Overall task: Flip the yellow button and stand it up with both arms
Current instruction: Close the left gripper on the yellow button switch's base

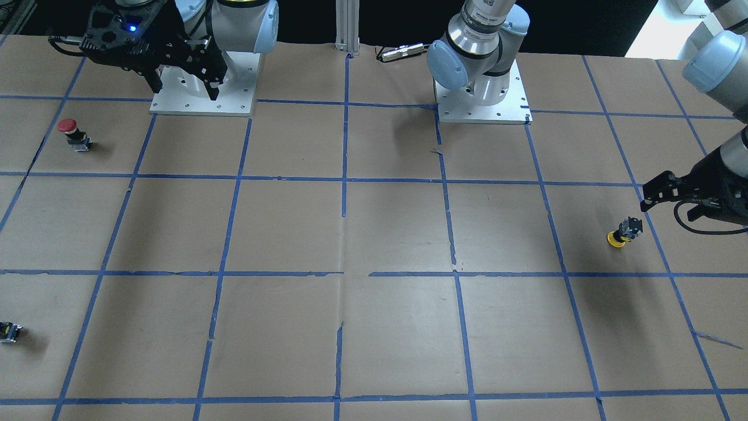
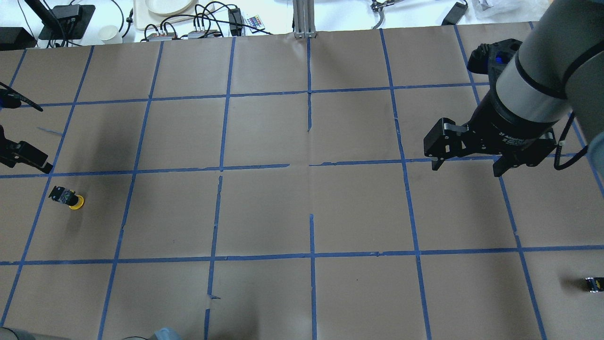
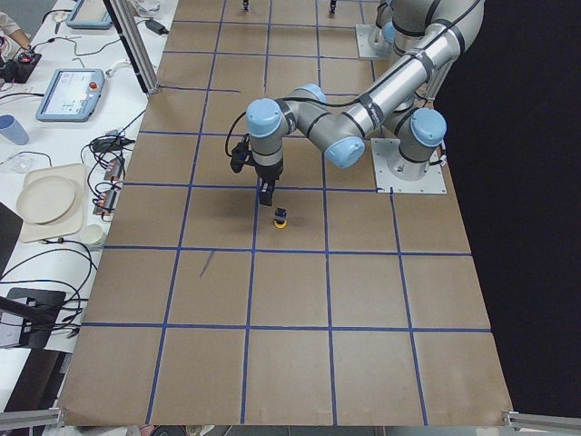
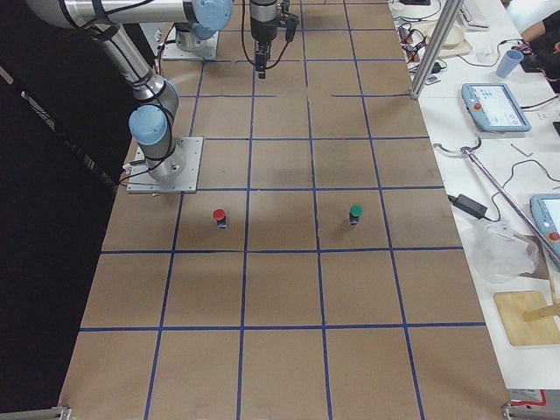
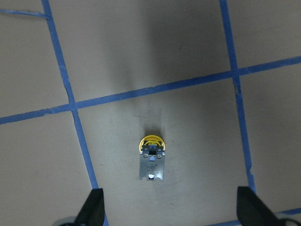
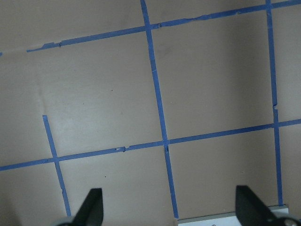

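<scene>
The yellow button (image 1: 624, 231) rests on the brown paper with its yellow cap down and its black-and-grey body up, a little tilted. It also shows in the overhead view (image 2: 67, 197), the exterior left view (image 3: 280, 218) and the left wrist view (image 5: 152, 159). My left gripper (image 5: 171, 209) is open and empty. It hovers well above and beside the button (image 3: 266, 193), apart from it. My right gripper (image 2: 467, 164) is open and empty, high over the table's other half. Its wrist view (image 6: 170, 209) shows only bare paper, blue tape lines and the edge of a white base plate.
A red-capped button (image 1: 73, 133) stands near the right arm's base plate (image 1: 234, 105). A green-capped button (image 4: 355, 213) stands further out. The red-capped button's black body shows by the right edge of the overhead view. Cables and dishes (image 2: 165, 9) lie beyond the far edge.
</scene>
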Action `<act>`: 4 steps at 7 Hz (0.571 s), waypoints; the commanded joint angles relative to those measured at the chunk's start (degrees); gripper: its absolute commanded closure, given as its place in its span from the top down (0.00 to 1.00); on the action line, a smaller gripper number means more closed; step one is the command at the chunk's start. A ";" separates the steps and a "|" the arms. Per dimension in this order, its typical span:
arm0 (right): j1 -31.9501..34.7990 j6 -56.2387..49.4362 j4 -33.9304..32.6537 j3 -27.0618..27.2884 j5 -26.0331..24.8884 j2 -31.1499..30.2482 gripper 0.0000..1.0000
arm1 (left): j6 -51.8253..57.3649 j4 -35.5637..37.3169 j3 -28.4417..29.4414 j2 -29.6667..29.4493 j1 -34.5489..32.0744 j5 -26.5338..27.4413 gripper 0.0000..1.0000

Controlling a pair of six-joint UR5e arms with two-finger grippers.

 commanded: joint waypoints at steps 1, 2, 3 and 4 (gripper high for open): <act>0.01 0.27 0.06 0.01 -0.06 0.01 1.00 | 3.52 1.87 -1.79 -2.38 1.67 0.68 0.98; 0.01 0.19 0.06 0.09 0.03 0.01 1.00 | 3.45 3.70 -2.85 -3.08 1.58 1.65 0.98; 0.01 0.10 0.06 0.62 -0.06 -0.08 1.00 | 3.45 6.33 -5.47 -3.17 1.50 1.66 0.98; 0.01 0.10 0.15 0.71 -0.06 -0.08 1.00 | 5.19 11.49 -8.19 -3.17 1.50 1.66 0.98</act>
